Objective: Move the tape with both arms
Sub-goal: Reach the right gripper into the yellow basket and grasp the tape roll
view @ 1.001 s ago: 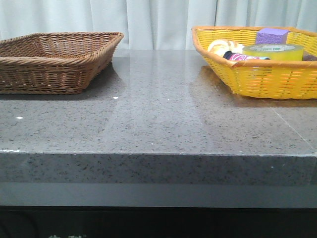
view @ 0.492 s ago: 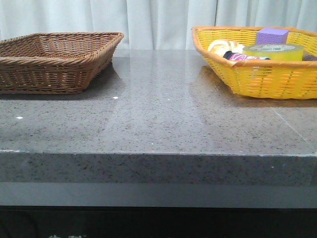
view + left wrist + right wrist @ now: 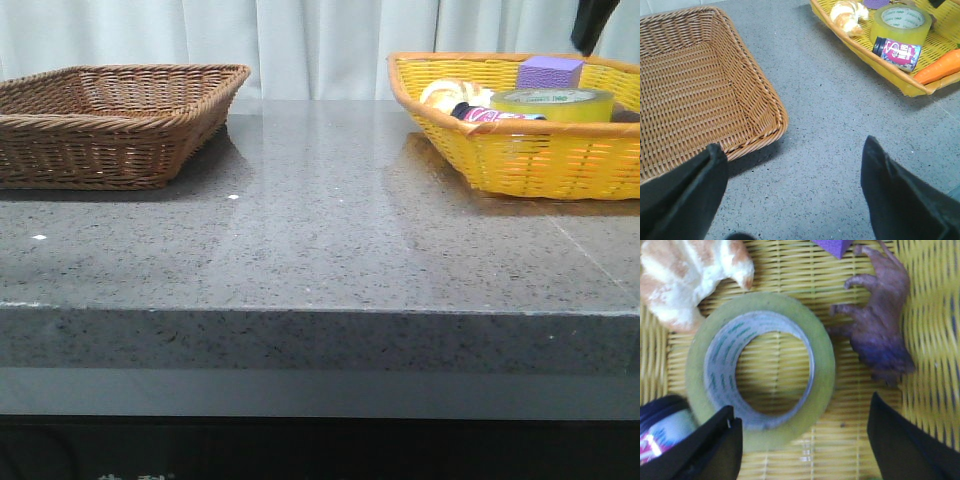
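Observation:
The yellow-green tape roll point(image 3: 552, 103) lies flat in the yellow basket point(image 3: 520, 160) at the back right; it also shows in the left wrist view point(image 3: 900, 22) and the right wrist view point(image 3: 760, 367). My right gripper point(image 3: 802, 432) hangs open above the basket, just over the roll's edge, holding nothing; only a black tip point(image 3: 592, 22) of it shows at the top right of the front view. My left gripper point(image 3: 792, 175) is open and empty over the grey table, beside the brown basket point(image 3: 695, 85).
The yellow basket also holds a purple cube point(image 3: 550, 71), a bread piece point(image 3: 687, 277), a dark can point(image 3: 896, 51), a carrot point(image 3: 940, 67) and a purple-brown animal-shaped toy point(image 3: 877, 320). The brown basket point(image 3: 110, 120) stands at the back left on the grey stone table point(image 3: 320, 240).
A black tip of my right arm has come into the front view at the top right, above the yellow basket. Nothing else has moved.

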`<action>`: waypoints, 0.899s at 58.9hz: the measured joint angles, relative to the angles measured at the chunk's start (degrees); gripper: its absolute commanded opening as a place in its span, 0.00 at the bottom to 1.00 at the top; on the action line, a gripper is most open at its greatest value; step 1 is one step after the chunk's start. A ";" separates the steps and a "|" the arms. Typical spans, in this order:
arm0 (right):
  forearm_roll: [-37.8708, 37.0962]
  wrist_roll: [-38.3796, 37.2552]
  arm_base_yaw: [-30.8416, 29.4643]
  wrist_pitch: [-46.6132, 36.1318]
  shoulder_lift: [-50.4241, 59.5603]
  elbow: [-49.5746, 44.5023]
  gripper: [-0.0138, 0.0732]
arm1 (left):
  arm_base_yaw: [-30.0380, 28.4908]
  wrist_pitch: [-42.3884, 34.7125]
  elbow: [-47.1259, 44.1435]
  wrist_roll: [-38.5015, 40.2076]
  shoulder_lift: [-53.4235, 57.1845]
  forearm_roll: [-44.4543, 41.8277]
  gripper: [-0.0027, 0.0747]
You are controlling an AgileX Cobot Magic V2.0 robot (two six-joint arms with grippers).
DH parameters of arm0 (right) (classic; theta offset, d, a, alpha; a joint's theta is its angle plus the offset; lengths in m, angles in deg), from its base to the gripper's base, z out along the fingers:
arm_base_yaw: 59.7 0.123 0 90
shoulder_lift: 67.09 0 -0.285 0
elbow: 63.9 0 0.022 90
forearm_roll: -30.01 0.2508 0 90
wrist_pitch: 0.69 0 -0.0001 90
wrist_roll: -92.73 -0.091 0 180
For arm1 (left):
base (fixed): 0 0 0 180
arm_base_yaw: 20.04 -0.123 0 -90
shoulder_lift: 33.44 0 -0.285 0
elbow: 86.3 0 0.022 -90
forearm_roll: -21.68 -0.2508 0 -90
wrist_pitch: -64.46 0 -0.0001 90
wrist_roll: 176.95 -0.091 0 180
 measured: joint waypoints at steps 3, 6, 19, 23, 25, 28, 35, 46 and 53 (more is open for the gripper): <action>0.00 0.31 0.00 0.19 -2.12 1.87 0.78 | 0.00 0.00 0.00 0.00 0.00 0.00 0.74; 0.00 0.69 0.00 0.58 -4.37 3.78 0.78 | 0.00 0.00 0.00 0.00 0.00 0.00 0.74; 0.00 1.53 0.00 1.14 -10.90 8.59 0.77 | 0.00 0.00 0.00 0.00 0.00 0.00 0.74; 0.00 1.53 0.00 1.25 -12.33 9.23 0.72 | 0.00 0.00 0.00 0.00 0.00 0.00 0.74; 0.00 1.53 0.00 1.26 -13.01 9.63 0.69 | 0.00 0.00 0.00 0.00 0.00 0.00 0.74; 0.00 1.53 0.00 1.36 -13.69 10.05 0.61 | 0.00 0.00 0.00 0.00 0.00 0.00 0.74; 0.00 1.53 0.00 1.86 -14.81 10.57 0.45 | 0.00 0.00 0.00 0.00 0.00 0.00 0.74; -0.22 1.53 -0.13 3.14 -15.16 11.40 0.37 | 0.00 0.00 0.00 0.00 0.00 0.00 0.74; -0.22 1.53 -0.13 5.44 -15.16 13.58 0.37 | 0.00 0.00 0.00 0.00 0.00 0.00 0.74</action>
